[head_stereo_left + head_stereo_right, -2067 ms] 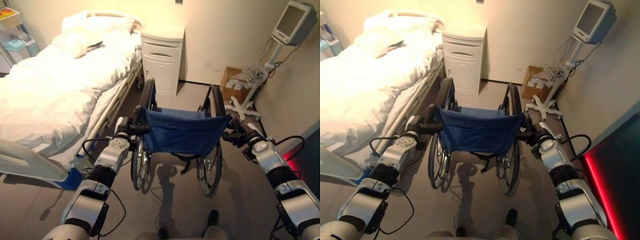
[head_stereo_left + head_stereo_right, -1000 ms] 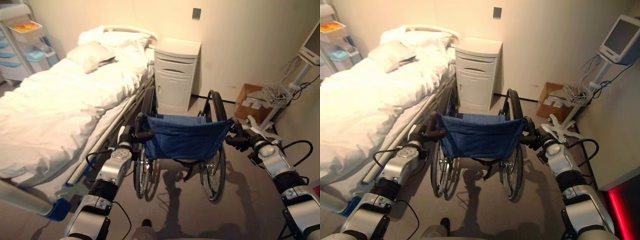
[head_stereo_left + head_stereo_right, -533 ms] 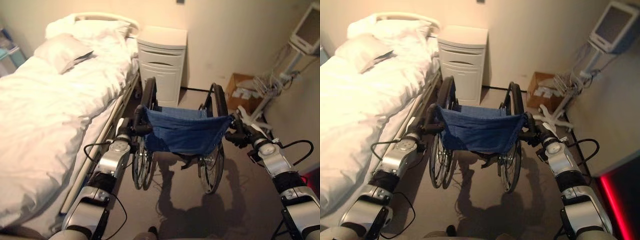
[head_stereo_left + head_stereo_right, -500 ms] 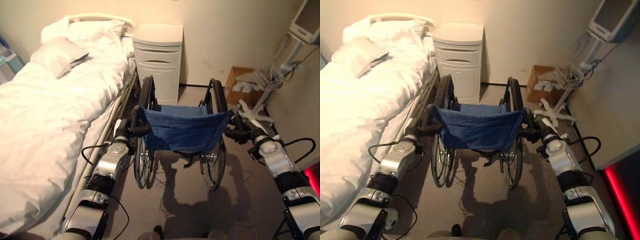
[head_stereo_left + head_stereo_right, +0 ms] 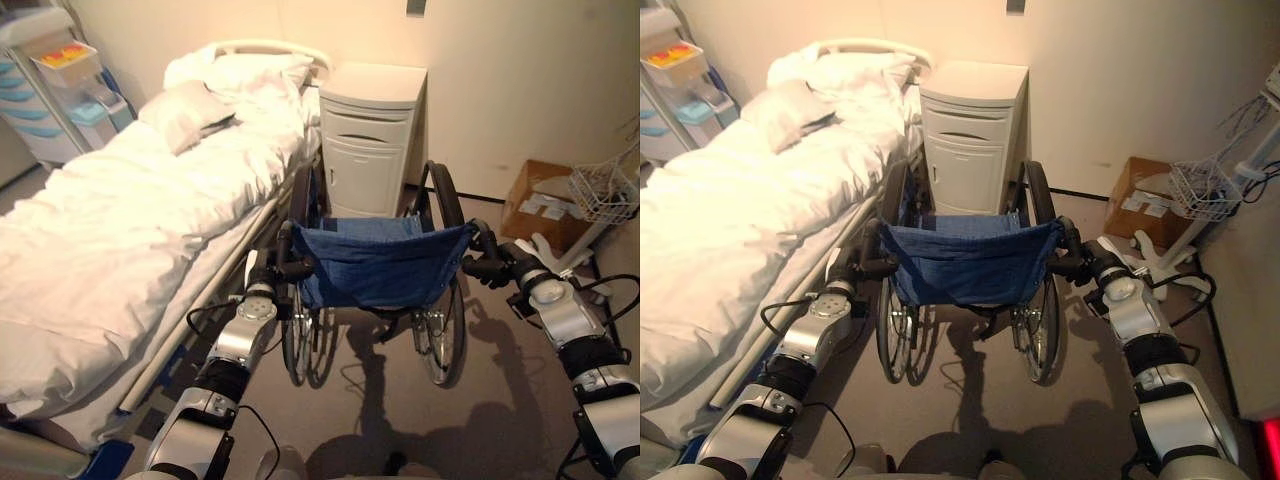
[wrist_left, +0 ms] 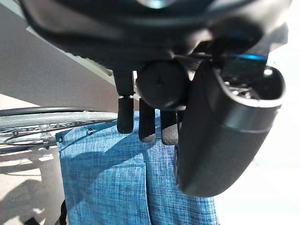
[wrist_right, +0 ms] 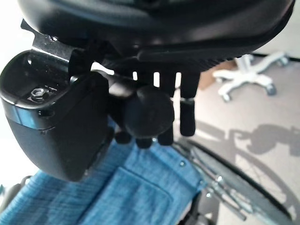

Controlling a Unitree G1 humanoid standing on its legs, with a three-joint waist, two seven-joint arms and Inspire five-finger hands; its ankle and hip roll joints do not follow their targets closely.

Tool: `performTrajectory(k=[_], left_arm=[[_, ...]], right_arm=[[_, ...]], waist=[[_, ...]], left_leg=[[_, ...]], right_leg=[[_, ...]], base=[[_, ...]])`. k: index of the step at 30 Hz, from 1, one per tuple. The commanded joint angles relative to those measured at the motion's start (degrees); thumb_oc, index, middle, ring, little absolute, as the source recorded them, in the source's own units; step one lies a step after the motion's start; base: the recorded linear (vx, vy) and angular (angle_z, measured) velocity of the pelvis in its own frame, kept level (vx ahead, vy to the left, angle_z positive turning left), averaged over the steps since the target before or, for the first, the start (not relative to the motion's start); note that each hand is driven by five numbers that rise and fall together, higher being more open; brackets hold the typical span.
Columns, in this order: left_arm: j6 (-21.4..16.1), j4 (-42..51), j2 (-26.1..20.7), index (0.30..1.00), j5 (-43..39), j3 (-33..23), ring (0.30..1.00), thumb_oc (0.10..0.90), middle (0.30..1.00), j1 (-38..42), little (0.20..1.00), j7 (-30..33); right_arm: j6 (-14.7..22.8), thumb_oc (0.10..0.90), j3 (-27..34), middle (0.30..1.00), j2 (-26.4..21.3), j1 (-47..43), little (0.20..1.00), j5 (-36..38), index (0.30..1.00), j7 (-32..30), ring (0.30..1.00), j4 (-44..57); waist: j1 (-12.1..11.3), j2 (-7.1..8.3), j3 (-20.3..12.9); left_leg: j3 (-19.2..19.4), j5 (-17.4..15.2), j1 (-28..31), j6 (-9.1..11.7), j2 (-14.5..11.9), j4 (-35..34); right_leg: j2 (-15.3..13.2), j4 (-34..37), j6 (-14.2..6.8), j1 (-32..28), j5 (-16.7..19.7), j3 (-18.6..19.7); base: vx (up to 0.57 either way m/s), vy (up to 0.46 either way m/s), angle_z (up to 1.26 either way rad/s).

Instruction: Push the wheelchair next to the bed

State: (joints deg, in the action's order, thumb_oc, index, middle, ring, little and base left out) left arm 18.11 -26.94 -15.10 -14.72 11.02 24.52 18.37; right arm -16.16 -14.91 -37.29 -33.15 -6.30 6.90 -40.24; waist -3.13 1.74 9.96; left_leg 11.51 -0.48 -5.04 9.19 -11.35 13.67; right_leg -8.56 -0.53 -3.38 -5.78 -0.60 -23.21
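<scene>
Beside the bed, on the grey floor, stands the wheelchair with its blue sling back facing the robot and its big wheels just off the bed's side rail. Ahead of it, against the wall, is a white bedside cabinet, which the chair's front nearly reaches. At the chair's left push handle, the left hand has its fingers curled round the black grip, with the blue cloth just past them. On the opposite handle, the right hand is likewise wrapped round its grip. A cardboard box sits by the wall to the right, near a wire basket on a wheeled stand. Past the bed's far side is a cart with blue drawers.
</scene>
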Motion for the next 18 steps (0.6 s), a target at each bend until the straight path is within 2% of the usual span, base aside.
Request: performTrajectory(k=[1,3,6,14,15,16,17,18], left_arm=[[-3.51,-4.8,-6.54,0.3,8.15,3.72,0.3,0.4,0.3,-6.16,0.3,-0.76],[-3.13,-4.3,-6.91,0.3,8.45,3.86,0.3,0.4,0.3,-5.92,0.3,-1.52],[-2.52,-4.3,-7.31,0.3,8.33,4.36,0.3,0.4,0.3,-5.51,0.3,-2.25],[-1.71,-2.97,-8.6,0.3,10.43,4.88,0.3,0.4,0.3,-6.24,0.3,-2.85],[-1.45,-2.86,-8.7,0.74,10.7,4.92,0.74,0.693,0.74,-6.25,0.74,-2.51],[-1.29,-2.84,-8.82,0.9,10.7,4.91,0.9,0.8,0.9,-6.25,0.9,-2.39],[-0.86,-3.07,-8.94,0.9,10.8,4.75,0.9,0.8,0.9,-6.22,0.9,-2.01],[-0.83,-3.11,-8.94,0.9,10.8,4.69,0.9,0.8,0.9,-6.24,0.9,-2.0]], right_arm=[[2.13,0.4,-8.95,0.3,1.26,4.57,0.3,-7.01,0.3,1.91,0.3,-2.16],[1.5,0.4,-8.67,0.3,1.22,5.25,0.3,-7.69,0.3,1.86,0.3,-2.23],[2.13,0.4,-8.53,0.3,1.1,5.32,0.3,-7.57,0.3,1.94,0.3,-4.58],[1.79,0.4,-8.46,0.3,0.28,5.77,0.3,-7.88,0.3,3.03,0.3,-5.32],[1.88,0.4,-8.43,0.3,0.36,5.91,0.3,-7.94,0.3,2.77,0.3,-5.54],[1.85,0.4,-8.41,0.3,0.32,5.97,0.3,-7.95,0.3,2.73,0.3,-5.57],[1.42,0.4,-8.42,0.3,0.42,5.95,0.3,-8.12,0.3,2.29,0.3,-5.7],[1.34,0.8,-8.4,0.9,0.45,5.95,0.9,-8.08,0.9,2.16,0.9,-5.72]], waist=[[-2.57,0.34,1.72],[-2.45,0.01,0.58],[-2.53,-0.2,-0.83],[-2.25,-0.33,-1.7],[-2.2,-0.37,-1.69],[-2.15,-0.4,-1.7],[-1.96,-0.47,-1.74],[-1.94,-0.49,-1.73]], left_leg=[[1.42,3.29,2.17,-2.5,3.25,-4.36],[1.79,1.97,4.8,-2.86,4.57,-8.36],[0.89,1.9,6.6,-3.07,5.59,-11.58],[1.24,1.86,8.52,-3.45,5.55,-13.96],[1.22,1.79,8.78,-3.51,5.63,-14.15],[1.29,1.76,8.91,-3.52,5.63,-14.26],[1.58,1.7,9.33,-3.54,5.58,-14.51],[1.64,1.7,9.41,-3.54,5.57,-14.55]], right_leg=[[-1.24,-0.02,-3.59,-1.11,1.35,2.01],[-1.51,-0.29,-3.97,-0.73,1.21,1.51],[-1.1,0.62,-4.28,-0.53,1.35,1.95],[-0.52,2.46,-4.35,-0.55,1.61,2.6],[-0.44,2.49,-4.36,-0.57,1.57,2.69],[-0.43,2.52,-4.37,-0.58,1.56,2.69],[-0.36,2.61,-4.39,-0.59,1.58,2.75],[-0.34,2.64,-4.38,-0.62,1.6,2.77]], base=[[0.16,0.096,-0.43],[0.18,0.075,-0.41],[0.17,0.018,0.11],[0.1,-0.019,0.17],[0.07,-0.002,0.04],[0.06,0.011,0.05],[0.04,0.013,0.01],[0.05,0.02,-0.02]])
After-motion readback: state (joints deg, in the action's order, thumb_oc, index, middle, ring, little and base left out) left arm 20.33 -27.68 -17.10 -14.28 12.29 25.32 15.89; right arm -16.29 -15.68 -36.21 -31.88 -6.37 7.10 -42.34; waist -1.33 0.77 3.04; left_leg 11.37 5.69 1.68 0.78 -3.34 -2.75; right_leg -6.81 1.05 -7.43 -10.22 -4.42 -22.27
